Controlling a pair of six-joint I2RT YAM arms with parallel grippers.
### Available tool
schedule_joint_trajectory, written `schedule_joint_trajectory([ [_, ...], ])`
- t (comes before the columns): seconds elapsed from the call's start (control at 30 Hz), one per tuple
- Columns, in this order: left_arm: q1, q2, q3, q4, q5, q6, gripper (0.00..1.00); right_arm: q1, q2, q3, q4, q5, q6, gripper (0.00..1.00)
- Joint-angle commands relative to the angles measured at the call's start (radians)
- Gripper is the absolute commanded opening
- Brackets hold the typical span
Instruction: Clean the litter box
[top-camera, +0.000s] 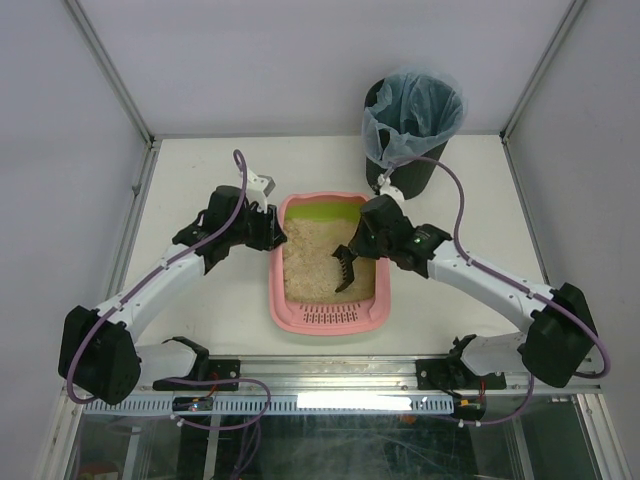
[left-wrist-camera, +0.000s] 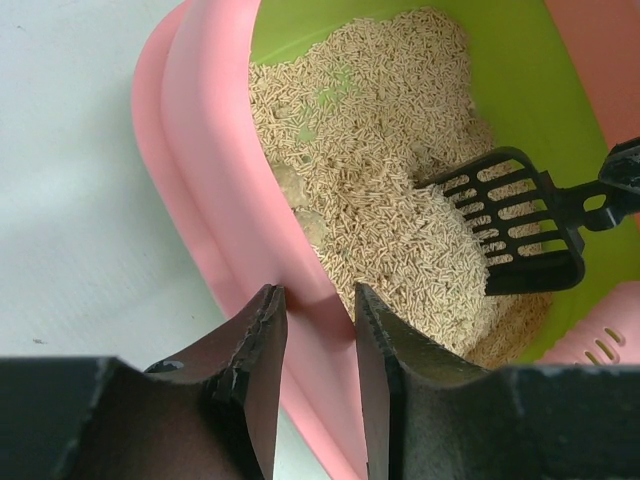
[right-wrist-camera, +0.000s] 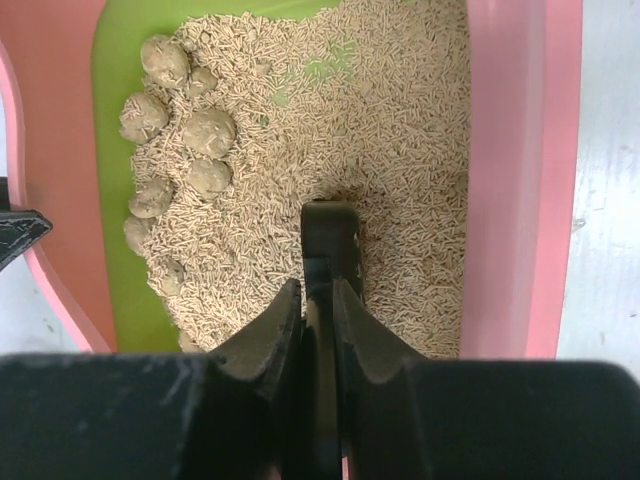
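The pink litter box (top-camera: 325, 320) lies mid-table with a lime-green far end and beige litter (top-camera: 310, 262). My left gripper (top-camera: 273, 234) is at its left rim. In the left wrist view the jaws (left-wrist-camera: 318, 295) straddle the pink rim (left-wrist-camera: 200, 150), which fills the narrow gap between them. My right gripper (top-camera: 366, 244) is shut on the handle of a black slotted scoop (top-camera: 345, 268), whose head (left-wrist-camera: 520, 225) rests in the litter. In the right wrist view the handle (right-wrist-camera: 330, 235) runs between the fingers (right-wrist-camera: 316, 290). Several grey clumps (right-wrist-camera: 208, 130) lie along the green side.
A black round bin (top-camera: 410, 120) with a bluish bag stands beyond the box's far right corner. Metal frame posts and white walls enclose the table (top-camera: 200, 170). Purple cables loop off both arms.
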Motion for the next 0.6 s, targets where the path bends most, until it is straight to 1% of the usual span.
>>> schedule_joint_trajectory([
  [0.0,-0.006,0.032,0.022,0.016,0.095,0.023,0.22,0.011,-0.05,-0.1,0.204,-0.163,0.201,0.0],
  [0.13,-0.007,0.042,0.023,0.016,0.11,0.024,0.17,0.013,-0.059,-0.193,0.301,-0.178,0.284,0.0],
  [0.27,-0.008,0.049,0.026,0.013,0.122,0.024,0.13,0.015,-0.029,-0.276,0.45,-0.219,0.345,0.0],
  [0.33,-0.008,0.049,0.025,0.013,0.123,0.024,0.11,0.017,0.0,-0.296,0.508,-0.233,0.36,0.0],
  [0.43,-0.009,0.049,0.025,0.012,0.125,0.026,0.1,0.018,0.037,-0.297,0.552,-0.245,0.36,0.0],
  [0.57,-0.009,0.051,0.027,0.013,0.128,0.026,0.09,0.016,0.054,-0.3,0.623,-0.247,0.373,0.0],
])
